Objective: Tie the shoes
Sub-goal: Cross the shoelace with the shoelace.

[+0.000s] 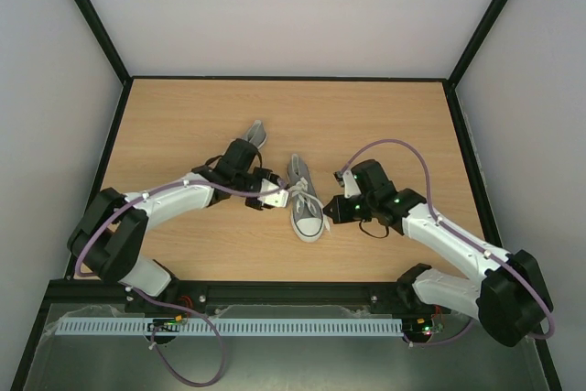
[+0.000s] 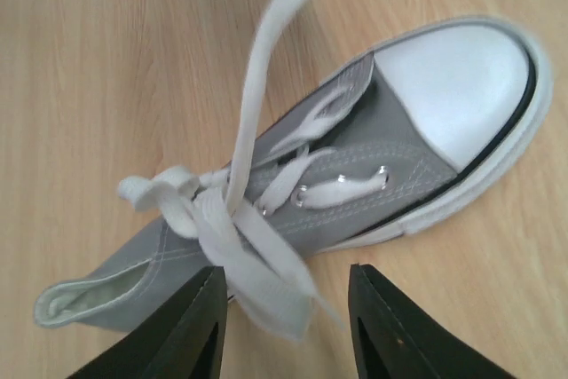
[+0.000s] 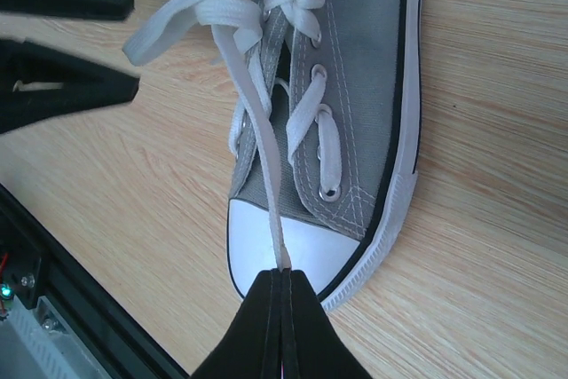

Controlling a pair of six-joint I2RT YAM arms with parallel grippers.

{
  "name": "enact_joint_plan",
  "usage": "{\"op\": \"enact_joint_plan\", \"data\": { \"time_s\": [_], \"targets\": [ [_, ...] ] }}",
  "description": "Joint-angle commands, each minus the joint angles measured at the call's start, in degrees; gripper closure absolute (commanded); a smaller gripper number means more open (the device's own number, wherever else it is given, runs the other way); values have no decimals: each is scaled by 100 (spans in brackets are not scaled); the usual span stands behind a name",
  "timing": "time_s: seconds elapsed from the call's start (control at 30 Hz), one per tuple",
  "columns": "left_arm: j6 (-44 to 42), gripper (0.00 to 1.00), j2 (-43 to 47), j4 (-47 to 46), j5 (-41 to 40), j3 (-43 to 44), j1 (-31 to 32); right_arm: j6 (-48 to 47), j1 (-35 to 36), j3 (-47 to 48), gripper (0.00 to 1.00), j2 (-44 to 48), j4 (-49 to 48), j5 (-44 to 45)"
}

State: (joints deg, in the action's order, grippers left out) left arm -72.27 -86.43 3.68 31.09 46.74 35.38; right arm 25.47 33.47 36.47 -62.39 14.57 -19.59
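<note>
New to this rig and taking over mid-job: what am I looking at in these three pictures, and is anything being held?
A left arm and a right arm are bolted at the near edge of a table. One picture looks down from above and behind them; the other two come from a camera on each wrist, showing that arm's own pincer. Two grey shoes lie on the table: the front shoe between the arms, the second shoe partly behind the left arm. The right pincer is shut on a white lace drawn over the toe cap. The left pincer is open over the loose laces, apparently gripping nothing.
</note>
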Motion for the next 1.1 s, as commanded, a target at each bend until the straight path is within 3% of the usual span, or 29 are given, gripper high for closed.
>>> {"op": "enact_joint_plan", "data": {
  "time_s": [0.0,0.17,0.23,0.4,0.6,0.93,1.07],
  "targets": [
    [2302,54,76,457,660,421,48,-134,-17,35,99,-106,-62,-83],
    [5184,57,-34,-290,341,664,40,-191,-16,14,99,-96,-62,-79],
    [5702,58,-96,-420,396,716,59,-209,-18,-11,99,-88,-74,-67],
    [5979,64,-400,-681,-140,784,250,-258,-22,-46,99,-89,-109,-99],
    [6014,53,-802,-914,-316,918,404,-291,-16,-52,99,-39,-93,-86],
    [5868,72,-1146,-1251,-820,959,435,-379,-24,-63,99,-44,-125,-88],
    [5668,74,-1091,-1047,-823,932,435,-398,-20,14,99,-23,24,37]
  ]
}}
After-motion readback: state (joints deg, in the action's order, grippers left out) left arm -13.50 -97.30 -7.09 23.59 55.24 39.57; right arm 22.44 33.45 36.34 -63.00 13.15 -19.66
